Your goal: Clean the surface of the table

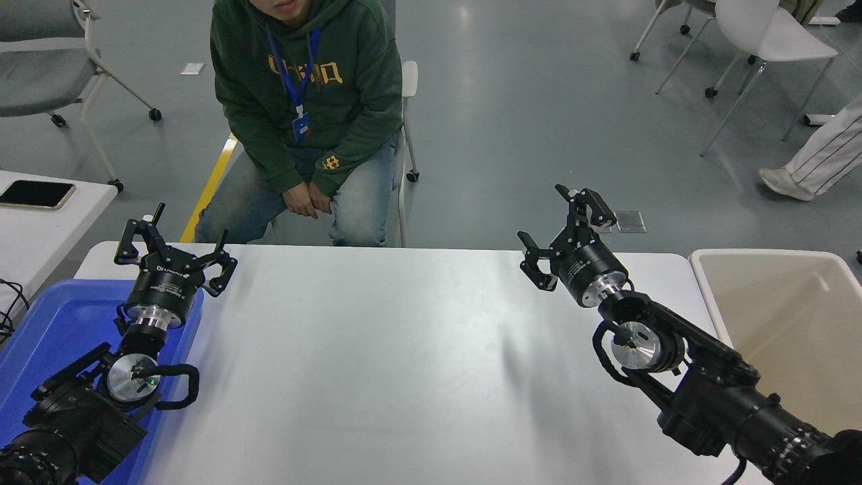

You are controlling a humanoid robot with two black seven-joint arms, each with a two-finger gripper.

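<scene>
Table surface (404, 377) spans the middle. Tray (47, 323) at its left end, left pincer (174, 250) above the tray's far corner. Right pincer (564, 229) over the far right part. Bin (794, 323) just beside the right end. Person (306, 114) seated behind the far edge (left of centre). Phone (35, 195) on a side table (40, 236), far left.

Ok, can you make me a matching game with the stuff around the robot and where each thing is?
Things:
1. blue tray
2. beige bin
3. phone
4. right gripper

Places:
A. on the small side table at far left
B. past the big table's right end
C. open above the table's far edge
D. under the left arm

Pairs: 1-D, 2-B, 3-A, 4-C
</scene>
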